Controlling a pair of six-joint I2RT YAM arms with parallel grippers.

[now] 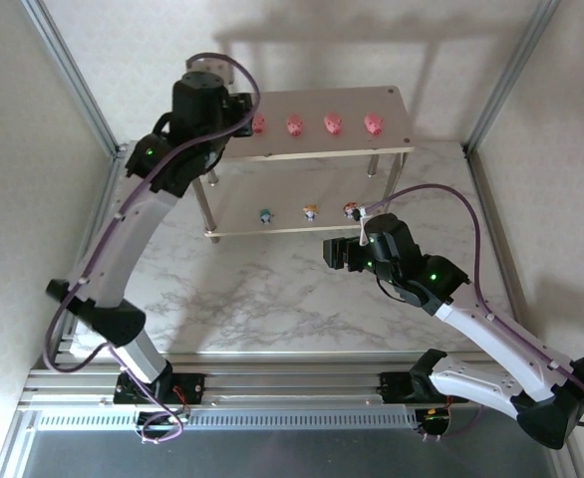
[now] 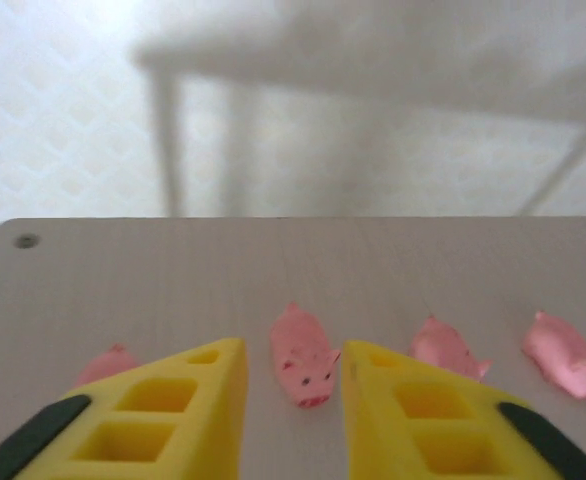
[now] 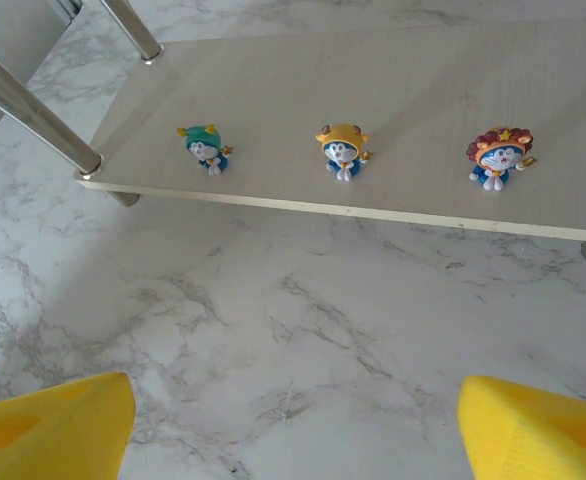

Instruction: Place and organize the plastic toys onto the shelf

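The left pincer (image 2: 293, 352) is in the air, slightly spread and empty, clear of one pink pig (image 2: 303, 360) on the top board of the shelf (image 2: 173, 270) beside three other pigs (image 2: 565, 353), while the right pincer (image 3: 293, 430) is hanging wide open over the desk (image 3: 273, 320), facing three figurines (image 3: 342, 150) standing on the lower board (image 3: 413, 90).

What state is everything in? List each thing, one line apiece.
left gripper: open, empty, in the air clear of the pink pigs.
right gripper: open, empty, above the marble table.
pink pig: resting on the top board, beyond the left fingertips.
other pink pigs: resting in a row on the top board.
figurines: three, upright, spaced along the lower board.
shelf: standing upright on the table.
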